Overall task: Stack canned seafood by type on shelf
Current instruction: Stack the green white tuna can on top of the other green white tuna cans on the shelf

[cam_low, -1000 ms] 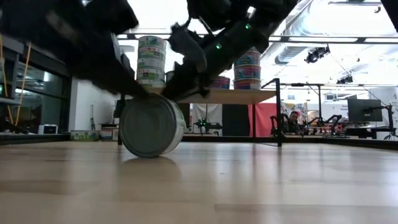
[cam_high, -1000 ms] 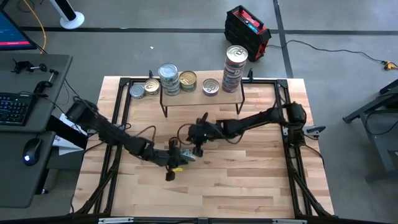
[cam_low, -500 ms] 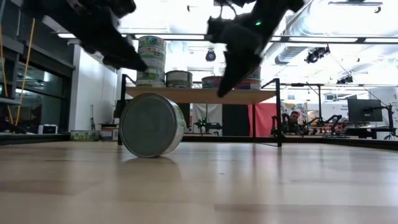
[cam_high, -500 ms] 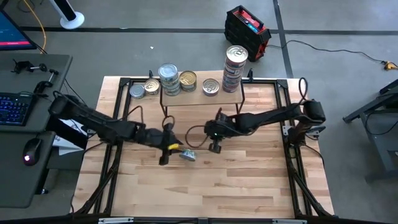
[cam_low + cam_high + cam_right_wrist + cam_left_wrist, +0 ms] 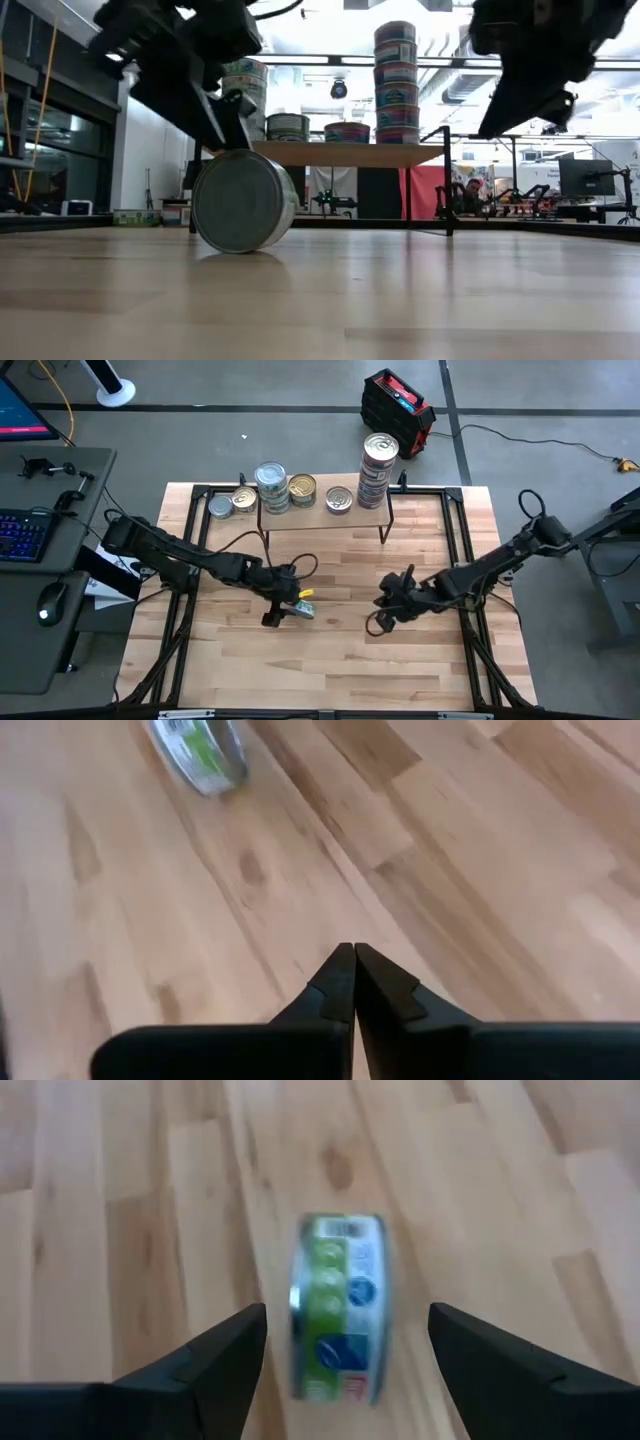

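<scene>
High view: most tins sit on or beside the shelf point(image 5: 325, 510); one tin point(image 5: 303, 609) lies on its edge in front of it, unstacked. Left wrist view: left gripper point(image 5: 345, 1345) gapes wide around it. Right wrist view: right gripper point(image 5: 354, 982) pinched closed, empty.
</scene>
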Robot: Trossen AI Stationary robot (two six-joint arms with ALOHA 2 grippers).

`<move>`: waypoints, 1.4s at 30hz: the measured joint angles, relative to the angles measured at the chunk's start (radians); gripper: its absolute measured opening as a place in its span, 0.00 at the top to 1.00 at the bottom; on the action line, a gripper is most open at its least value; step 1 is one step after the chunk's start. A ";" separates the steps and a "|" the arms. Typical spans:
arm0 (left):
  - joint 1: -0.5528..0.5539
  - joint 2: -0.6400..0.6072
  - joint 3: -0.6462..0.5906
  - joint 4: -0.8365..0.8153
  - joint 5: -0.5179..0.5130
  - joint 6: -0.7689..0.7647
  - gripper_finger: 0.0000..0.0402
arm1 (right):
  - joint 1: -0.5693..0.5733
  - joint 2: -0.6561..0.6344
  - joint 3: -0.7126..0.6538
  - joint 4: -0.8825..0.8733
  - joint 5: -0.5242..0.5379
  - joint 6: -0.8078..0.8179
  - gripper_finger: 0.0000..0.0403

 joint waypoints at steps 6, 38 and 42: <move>-0.016 0.016 0.002 0.026 0.016 0.003 0.32 | 0.056 -0.028 -0.048 0.014 0.049 0.097 1.00; 0.025 -0.366 0.228 -0.111 -0.384 -0.032 0.70 | 0.056 -0.023 -0.047 0.046 0.067 -0.018 1.00; 0.137 -0.466 0.333 -0.013 -0.674 0.018 0.70 | 0.056 -0.023 -0.047 0.053 0.109 0.008 1.00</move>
